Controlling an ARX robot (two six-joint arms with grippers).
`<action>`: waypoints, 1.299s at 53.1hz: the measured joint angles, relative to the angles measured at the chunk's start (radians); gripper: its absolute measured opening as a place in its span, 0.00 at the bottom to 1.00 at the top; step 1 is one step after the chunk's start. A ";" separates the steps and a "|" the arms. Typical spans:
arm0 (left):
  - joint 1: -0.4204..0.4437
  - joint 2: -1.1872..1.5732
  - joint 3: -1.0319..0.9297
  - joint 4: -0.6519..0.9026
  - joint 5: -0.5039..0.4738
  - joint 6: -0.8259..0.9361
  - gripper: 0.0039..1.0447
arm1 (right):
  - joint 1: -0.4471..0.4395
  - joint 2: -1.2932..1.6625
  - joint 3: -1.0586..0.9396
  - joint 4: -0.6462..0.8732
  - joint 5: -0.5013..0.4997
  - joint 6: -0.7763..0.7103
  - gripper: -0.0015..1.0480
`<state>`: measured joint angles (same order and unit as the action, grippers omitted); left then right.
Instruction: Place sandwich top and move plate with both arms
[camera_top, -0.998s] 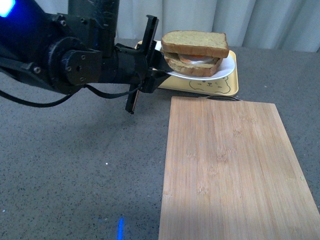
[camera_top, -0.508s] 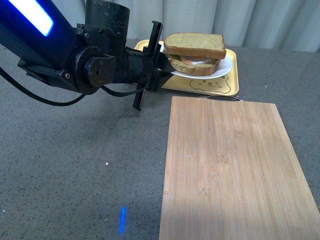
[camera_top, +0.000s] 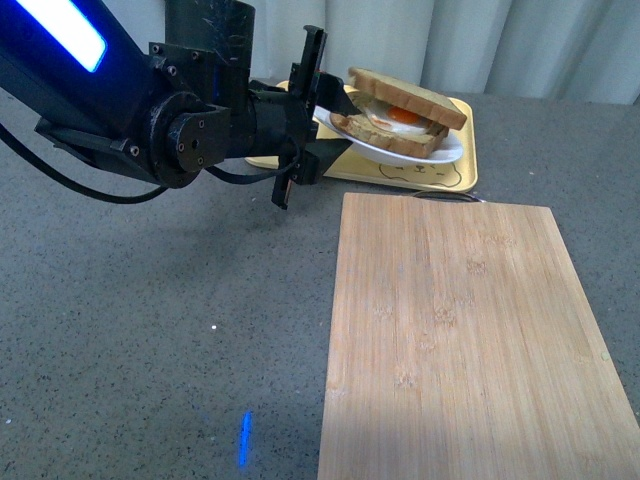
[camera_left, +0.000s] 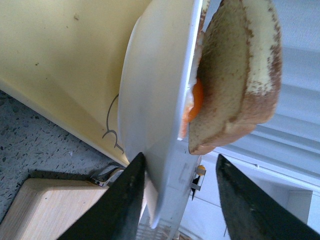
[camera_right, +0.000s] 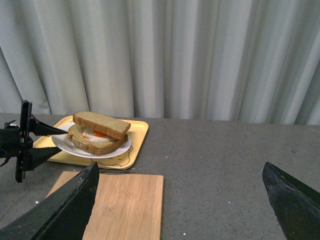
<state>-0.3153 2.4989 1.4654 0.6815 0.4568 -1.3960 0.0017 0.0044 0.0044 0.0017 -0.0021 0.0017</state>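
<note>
The left gripper (camera_top: 326, 112) stands open around the left rim of the white plate (camera_top: 440, 155), one finger above the rim and one below, as the left wrist view shows. The plate hangs tilted over the yellow tray (camera_top: 455, 178) at the far side of the table, its left edge high and its right edge low. Whether that low edge touches the tray cannot be told.

On the plate, the sandwich top (camera_top: 410, 97) lies over a fried egg (camera_top: 400, 114) and the lower slice (camera_top: 395, 140). It slopes with the plate and sits askew, with the egg showing beneath it.

The first half of the job looks done, since the bare slice caps the sandwich. The second half appears nearly done, with the plate over the tray and the left gripper open.

The right gripper (camera_right: 180, 210) hovers well apart to the right, jaws spread wide and holding nothing. It is clear of the opposite rim.

A wooden board (camera_top: 460, 340) lies bare on the near right, just in front of the tray. The tilt puts the loose top slice at risk of sliding.
</note>
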 joint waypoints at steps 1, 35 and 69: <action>0.000 0.000 0.000 0.000 0.000 0.000 0.46 | 0.000 0.000 0.000 0.000 0.000 0.000 0.91; 0.015 -0.460 -0.572 -0.026 -0.390 0.531 0.90 | 0.000 0.000 0.000 0.000 0.000 0.000 0.91; 0.173 -0.927 -1.242 0.652 -0.593 1.377 0.03 | 0.000 0.000 0.000 -0.001 0.000 0.000 0.91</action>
<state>-0.1425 1.5715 0.2230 1.3331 -0.1360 -0.0193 0.0013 0.0044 0.0048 0.0010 -0.0021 0.0017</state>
